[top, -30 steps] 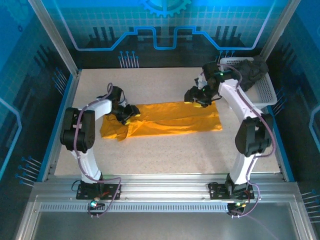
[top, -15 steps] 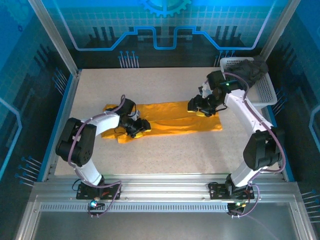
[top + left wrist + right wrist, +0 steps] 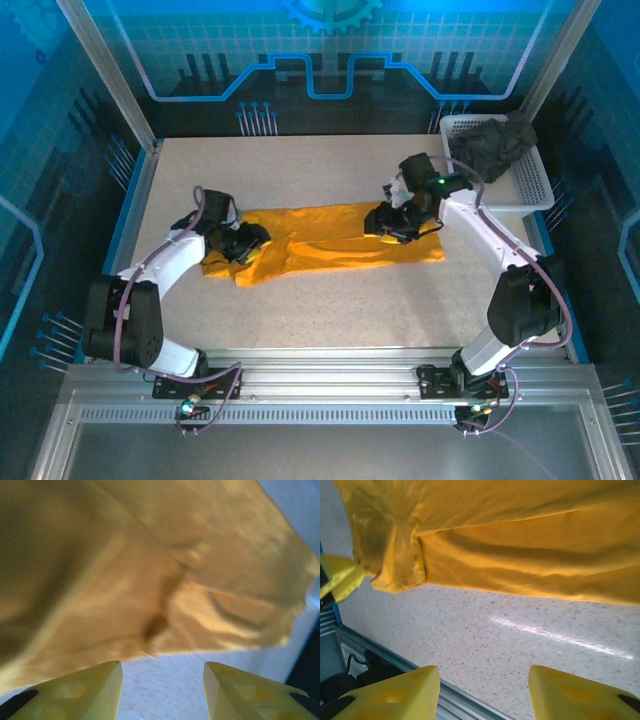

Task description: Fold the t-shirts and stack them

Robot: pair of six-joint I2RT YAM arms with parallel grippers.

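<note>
On table (image 3: 400, 300), orange shirt (image 3: 330, 240) folded lengthwise, grey shirt (image 3: 495, 145) (crumpled) in basket (image 3: 527, 182)

We see two arms (image 3: 165, 258) with white link shells, black joint housings and thin purplish cables (image 3: 214, 361) looped alongside. Just behind the right end effector (image 3: 385, 222) a small green light (image 3: 437, 182) glows. The left end effector (image 3: 162, 680) and the right share yellow wedge-shaped fingers (image 3: 395, 695) with shallow moulded recesses.
</note>
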